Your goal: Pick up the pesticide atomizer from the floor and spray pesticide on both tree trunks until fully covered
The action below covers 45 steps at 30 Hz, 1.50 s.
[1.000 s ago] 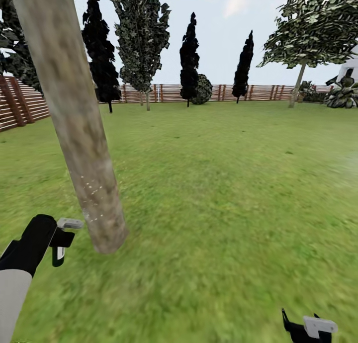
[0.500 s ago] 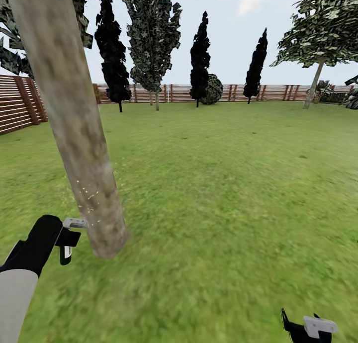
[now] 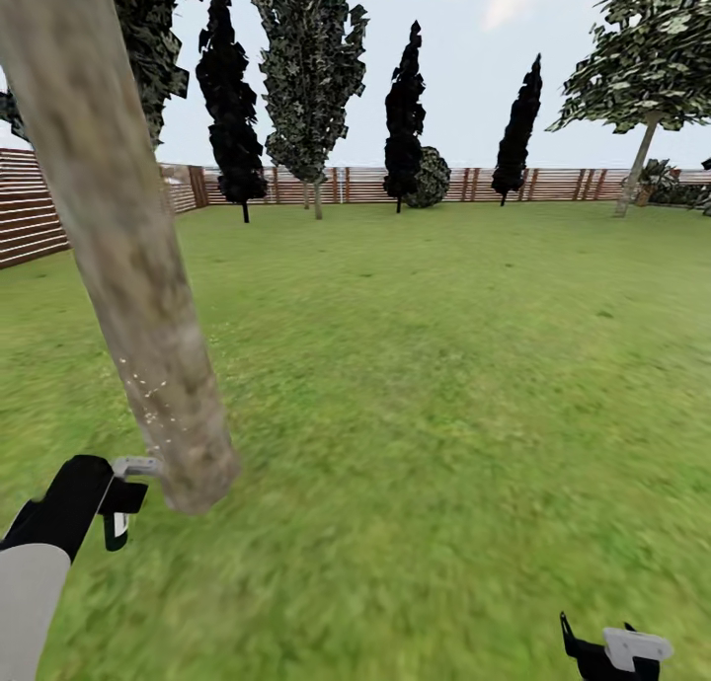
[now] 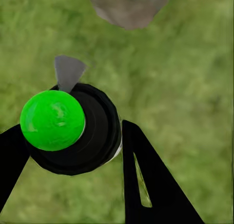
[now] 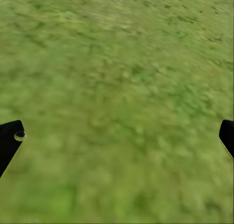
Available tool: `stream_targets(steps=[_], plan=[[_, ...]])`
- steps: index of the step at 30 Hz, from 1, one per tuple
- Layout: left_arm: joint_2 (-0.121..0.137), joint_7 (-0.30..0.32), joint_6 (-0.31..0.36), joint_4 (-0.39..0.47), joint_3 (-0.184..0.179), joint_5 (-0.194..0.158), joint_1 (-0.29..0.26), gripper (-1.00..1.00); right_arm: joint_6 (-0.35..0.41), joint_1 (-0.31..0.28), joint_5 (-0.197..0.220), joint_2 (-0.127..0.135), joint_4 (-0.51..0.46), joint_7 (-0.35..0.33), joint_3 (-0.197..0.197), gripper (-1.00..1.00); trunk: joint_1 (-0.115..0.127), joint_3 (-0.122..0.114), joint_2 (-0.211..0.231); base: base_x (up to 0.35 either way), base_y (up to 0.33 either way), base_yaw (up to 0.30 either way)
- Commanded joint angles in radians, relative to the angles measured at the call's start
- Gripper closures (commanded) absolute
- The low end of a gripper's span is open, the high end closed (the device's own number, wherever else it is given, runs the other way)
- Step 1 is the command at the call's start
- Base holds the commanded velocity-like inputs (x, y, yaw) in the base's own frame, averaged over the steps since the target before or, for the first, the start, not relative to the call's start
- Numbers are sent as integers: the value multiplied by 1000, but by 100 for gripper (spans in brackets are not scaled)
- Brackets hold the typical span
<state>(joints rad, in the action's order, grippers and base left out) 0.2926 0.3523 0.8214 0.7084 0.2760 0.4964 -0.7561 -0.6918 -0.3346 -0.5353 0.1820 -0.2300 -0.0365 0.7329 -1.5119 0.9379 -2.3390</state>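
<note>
The left gripper (image 4: 68,156) was clamped on the black pesticide atomizer with its round green cap (image 4: 52,120), its grey nozzle apparently just beside the thick mottled grey-beige tree trunk (image 3: 128,266). The right gripper (image 5: 117,136) hung spread wide over bare grass. Open green lawn (image 3: 444,365) ran to the brown slatted fence (image 3: 553,184).

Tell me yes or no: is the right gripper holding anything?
No. The right gripper's fingers stand wide apart with bare grass between them.
</note>
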Motion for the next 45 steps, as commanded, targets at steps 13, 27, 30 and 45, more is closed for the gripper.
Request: stream_targets(steps=[13,27,30,45], plan=[[-35,-13,-7,-14,5,4,0,100,0,0,-2,2,1,1,0,-100,0,0,0,145,-231,3],[-22,-87,-7,-18,12,5,19,100,0,0,0,1,1,1,0,-100,0,0,0,86,-267,242],[-33,-96,-7,-15,14,2,20,100,0,0,0,1,1,1,0,-100,0,0,0,215,-226,105],[-51,-222,-190,-142,133,-59,94,100,0,0,-3,-1,4,0,-1,-100,0,0,0,244,-201,3]])
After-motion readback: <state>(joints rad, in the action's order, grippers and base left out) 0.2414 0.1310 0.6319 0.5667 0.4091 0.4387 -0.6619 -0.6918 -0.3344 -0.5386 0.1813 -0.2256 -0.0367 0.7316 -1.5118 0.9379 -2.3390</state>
